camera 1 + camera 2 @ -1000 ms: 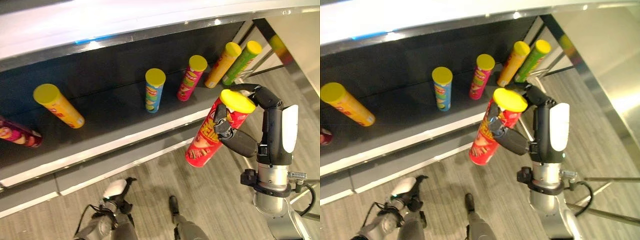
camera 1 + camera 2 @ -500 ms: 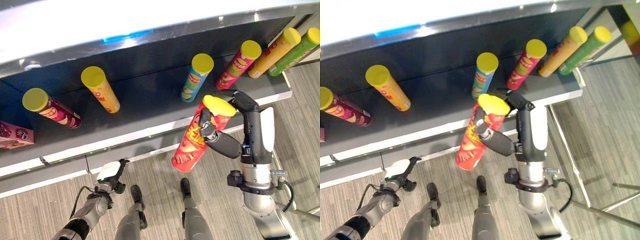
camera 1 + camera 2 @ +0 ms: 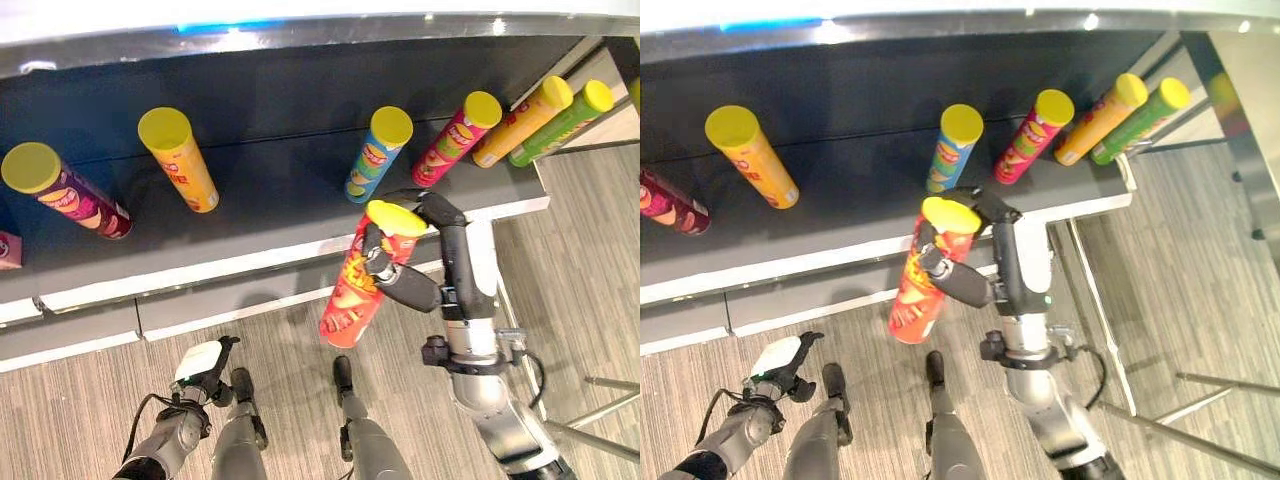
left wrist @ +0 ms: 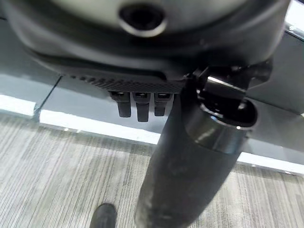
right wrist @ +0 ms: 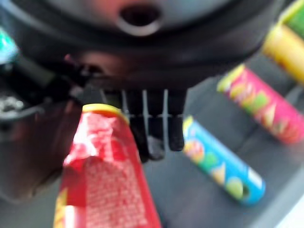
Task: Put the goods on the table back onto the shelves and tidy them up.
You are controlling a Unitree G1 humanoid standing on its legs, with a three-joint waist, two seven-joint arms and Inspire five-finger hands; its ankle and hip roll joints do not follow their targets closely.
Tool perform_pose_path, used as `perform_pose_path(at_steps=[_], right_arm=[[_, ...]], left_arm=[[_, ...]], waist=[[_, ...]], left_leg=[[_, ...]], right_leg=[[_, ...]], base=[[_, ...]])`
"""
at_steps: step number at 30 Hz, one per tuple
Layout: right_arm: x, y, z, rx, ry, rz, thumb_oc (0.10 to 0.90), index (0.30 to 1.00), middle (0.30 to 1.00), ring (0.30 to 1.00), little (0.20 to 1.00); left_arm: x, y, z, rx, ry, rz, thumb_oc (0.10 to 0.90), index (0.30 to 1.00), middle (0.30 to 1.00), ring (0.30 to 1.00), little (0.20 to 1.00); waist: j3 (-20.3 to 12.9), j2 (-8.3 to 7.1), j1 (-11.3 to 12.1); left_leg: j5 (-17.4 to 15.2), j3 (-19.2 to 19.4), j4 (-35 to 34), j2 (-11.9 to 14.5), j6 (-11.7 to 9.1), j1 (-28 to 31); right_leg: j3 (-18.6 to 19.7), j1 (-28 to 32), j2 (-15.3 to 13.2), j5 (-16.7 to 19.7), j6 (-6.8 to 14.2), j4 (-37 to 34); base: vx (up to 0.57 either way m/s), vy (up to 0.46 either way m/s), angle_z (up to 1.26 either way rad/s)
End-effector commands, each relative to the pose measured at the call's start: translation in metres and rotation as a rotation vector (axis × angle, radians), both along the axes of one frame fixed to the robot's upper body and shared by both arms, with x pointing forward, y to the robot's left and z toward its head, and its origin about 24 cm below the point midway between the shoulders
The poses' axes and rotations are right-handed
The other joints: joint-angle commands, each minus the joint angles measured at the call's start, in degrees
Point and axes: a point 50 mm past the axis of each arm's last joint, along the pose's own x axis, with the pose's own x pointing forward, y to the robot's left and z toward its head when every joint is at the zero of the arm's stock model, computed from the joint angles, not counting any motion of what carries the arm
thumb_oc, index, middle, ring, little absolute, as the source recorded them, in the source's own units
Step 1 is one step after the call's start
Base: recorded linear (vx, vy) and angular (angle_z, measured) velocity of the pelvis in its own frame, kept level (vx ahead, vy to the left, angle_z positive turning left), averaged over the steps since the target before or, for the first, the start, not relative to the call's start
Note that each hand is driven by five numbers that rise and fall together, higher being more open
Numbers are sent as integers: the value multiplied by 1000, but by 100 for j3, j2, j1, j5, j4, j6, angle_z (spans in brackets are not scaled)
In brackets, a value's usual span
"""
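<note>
The robot's right hand [image 3: 400, 275] grips a red can [image 3: 362, 280] with a yellow lid, fingers and thumb curled round its upper part, holding it tilted in the air just in front of the dark shelf [image 3: 290, 215]. On the shelf stand a blue can [image 3: 377, 157], a pink can [image 3: 455, 140], an orange can [image 3: 520, 122], a green can [image 3: 560, 124], a yellow can [image 3: 180, 162] and a purple can [image 3: 65, 192]. The left hand [image 3: 200, 365] hangs low over the wooden floor [image 3: 90, 400], fingers relaxed and holding nothing.

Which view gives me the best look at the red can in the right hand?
The left eye view: the red can shows whole, lid to base, tilted, with the right hand curled round its upper part. The right eye view shows much the same. The right wrist view shows its top end close and blurred. The left wrist view adds nothing.
</note>
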Motion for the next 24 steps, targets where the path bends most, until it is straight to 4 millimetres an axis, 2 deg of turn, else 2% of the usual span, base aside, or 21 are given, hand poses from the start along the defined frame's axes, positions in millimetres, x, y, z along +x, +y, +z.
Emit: perform_pose_path(at_steps=[1,6,12,18,21,24], right_arm=[[-4,7,45,45,-273,17,400,300,300,300,300],[10,16,53,44,-319,-14,400,300,300,300,300],[22,17,66,104,-407,-113,400,300,300,300,300],[26,14,83,145,-534,-213,400,300,300,300,300],[23,11,101,180,-687,-302,400,300,300,300,300],[21,11,105,195,-724,-316,400,300,300,300,300]], left_arm=[[-2,-4,1,-38,-72,30,800,900,900,900,900],[-6,-2,-2,-59,-83,84,800,900,900,900,900],[-12,-2,-7,-69,-85,128,800,900,900,900,900],[-12,-5,-6,-72,-110,132,800,900,900,900,900],[-6,-12,-2,-76,-153,106,800,900,900,900,900],[-4,-13,-1,-75,-168,102,800,900,900,900,900]], waist=[[-48,415,267],[18,481,442],[54,598,611],[98,658,697],[184,745,750],[218,783,755]], left_leg=[[-639,86,-533,-152,-74,866],[-650,-32,-418,-241,-58,587],[-714,-133,-310,-400,16,378],[-773,-193,-201,-443,55,285],[-832,-232,-55,-498,98,148],[-837,-227,-10,-514,106,91]], right_leg=[[-149,18,-155,63,540,17],[-234,-129,-222,107,563,17],[-306,-253,-309,210,598,17],[-336,-326,-348,267,603,17],[-358,-430,-375,312,610,17],[-358,-482,-388,333,610,17]], base=[[8,-14,16],[14,-1,14],[24,14,11],[23,-1,4],[31,6,10],[0,0,0]])
